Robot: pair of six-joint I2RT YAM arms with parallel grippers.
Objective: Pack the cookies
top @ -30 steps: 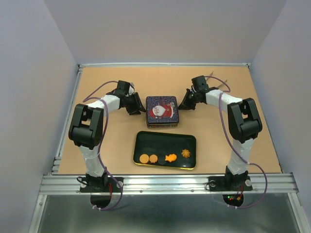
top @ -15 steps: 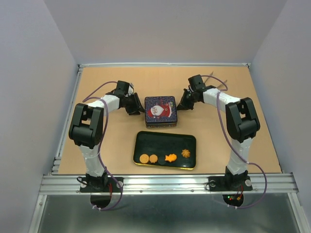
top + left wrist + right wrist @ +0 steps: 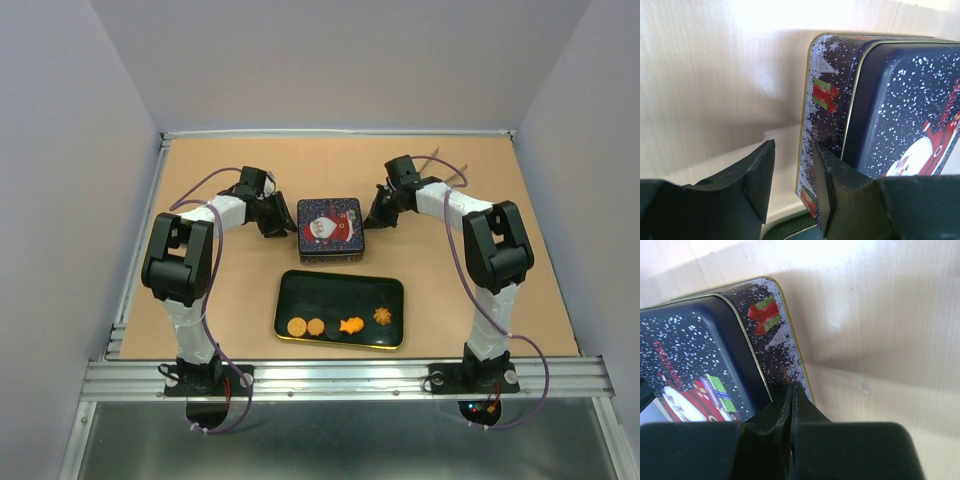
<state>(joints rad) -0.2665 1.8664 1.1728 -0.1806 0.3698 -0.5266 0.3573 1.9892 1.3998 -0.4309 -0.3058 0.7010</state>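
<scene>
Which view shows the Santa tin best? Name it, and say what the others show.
Top external: the whole Santa tin, lid picture and all four edges. The left wrist view shows only one corner and side wall; the right wrist view only another corner.

The tin (image 3: 331,229) blocks you in the middle, with an arm close on each flank. The left gripper (image 3: 794,172) is at its left wall, fingers narrowly apart. The right gripper (image 3: 791,390) is at its right wall, fingers pressed together. Just in front, the black tray (image 3: 340,285) leaves only a thin strip between itself and the tin. You can pass over the table (image 3: 500,300) behind the tin and outside either arm.
</scene>
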